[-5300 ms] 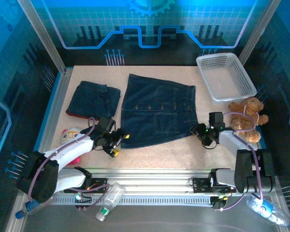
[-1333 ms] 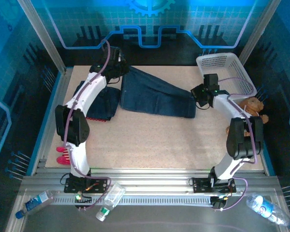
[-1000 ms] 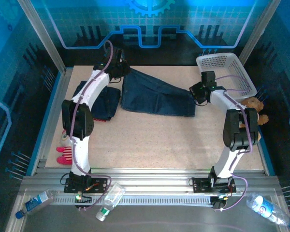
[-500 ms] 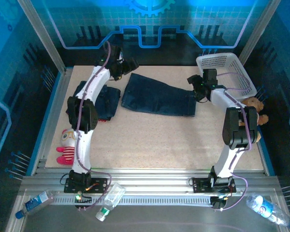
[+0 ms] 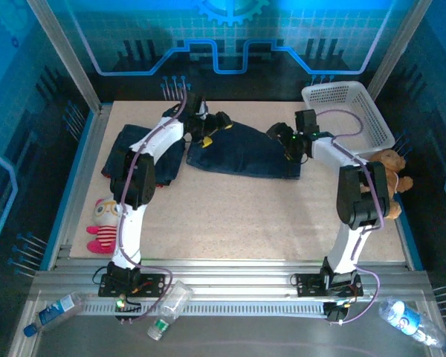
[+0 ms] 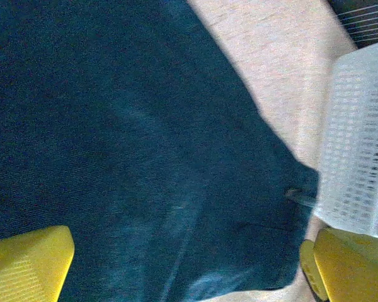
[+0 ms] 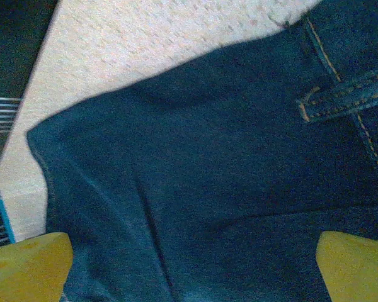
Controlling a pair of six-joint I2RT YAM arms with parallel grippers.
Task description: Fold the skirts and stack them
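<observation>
Denim skirt [image 5: 247, 154] seemingly lies beneath left end effector [image 5: 217, 130] and right end effector [image 5: 281, 140].

2 YAM arms: white shells, blk joints, yellow-tipped jaws.
L arm [image 5: 126, 227] & R arm [image 5: 343, 242] look alike: rounded white link covers w/ blk joint housings between. Each stands on a blk base block [image 5: 130, 281] w/ a small green light. Thin lilac cable [image 5: 334, 113] runs loose along ea. arm, from the base block out to the wrist. Wrist units farthest from base blocks are blk; R one has a green light. Jaws end in blunt yellow pads [image 6: 28, 264], fine grid texture on the face.
</observation>
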